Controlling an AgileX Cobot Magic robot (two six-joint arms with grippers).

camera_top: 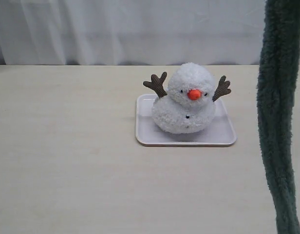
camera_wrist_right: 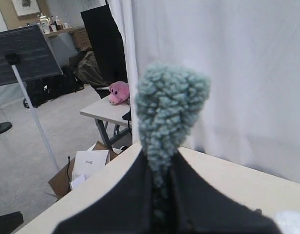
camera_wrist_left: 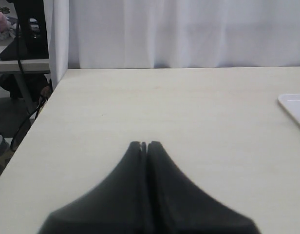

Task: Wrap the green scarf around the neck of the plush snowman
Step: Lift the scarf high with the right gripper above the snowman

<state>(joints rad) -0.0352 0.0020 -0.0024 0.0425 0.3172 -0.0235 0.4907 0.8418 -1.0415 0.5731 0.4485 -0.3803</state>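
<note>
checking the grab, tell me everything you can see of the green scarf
The green scarf is a long, narrow strip of fuzzy grey-green fleece. It hangs down at the exterior view's right edge, both ends out of frame there. The right gripper is shut on it, a rounded end poking out beyond its jaws.

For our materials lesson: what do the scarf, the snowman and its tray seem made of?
The green scarf looks like fuzzy fleece, matte, with nubbly pile. The plush snowman: fluffy white plush, curly fibres. The tray: probably plastic, smooth with a faint sheen.
</note>
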